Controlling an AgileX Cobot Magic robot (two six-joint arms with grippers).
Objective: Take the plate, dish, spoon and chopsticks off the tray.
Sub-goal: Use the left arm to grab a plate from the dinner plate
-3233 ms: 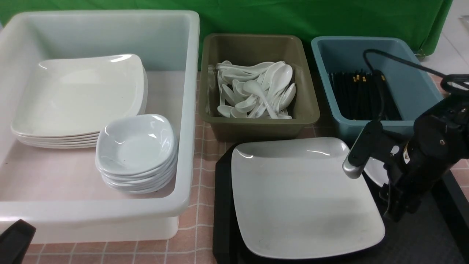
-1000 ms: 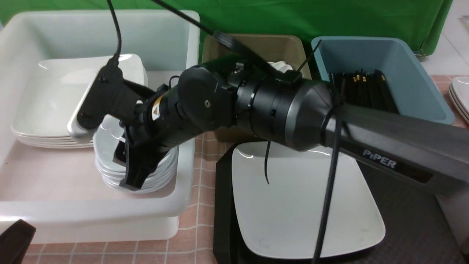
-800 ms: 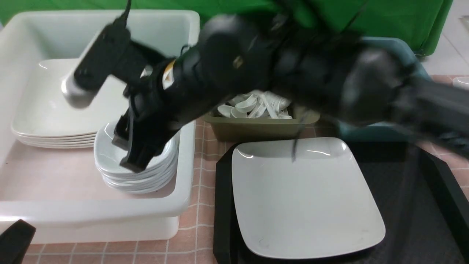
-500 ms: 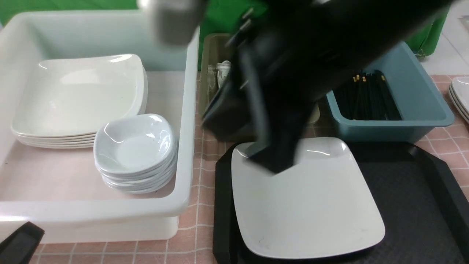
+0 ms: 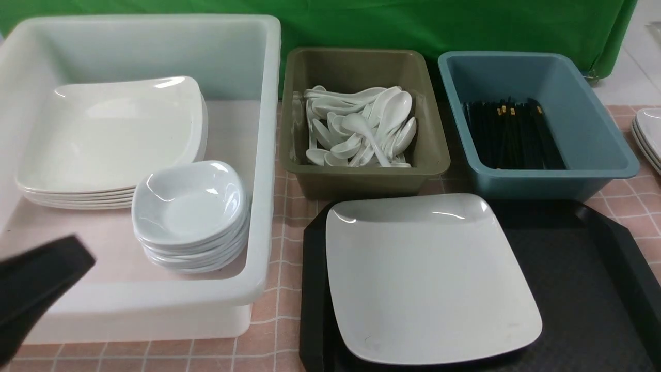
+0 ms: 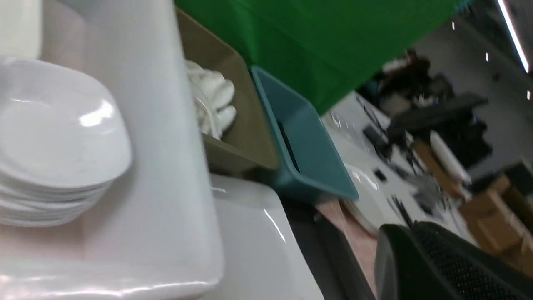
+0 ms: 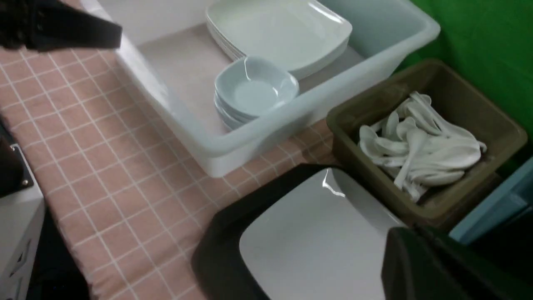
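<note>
Lying on the left half of the tray, the plate is not yet cleared. The left end effector and right end effector are pressed together, empty. A shallow pinch on the glossy rim could be lost and the plate dropped.

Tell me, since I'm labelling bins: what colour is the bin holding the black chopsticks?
Teal blue. The bin shows best in the front view.

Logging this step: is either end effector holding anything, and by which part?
Nothing is held: the left end effector and the right end effector are both shut and empty. The plate lies on the tray.
</note>
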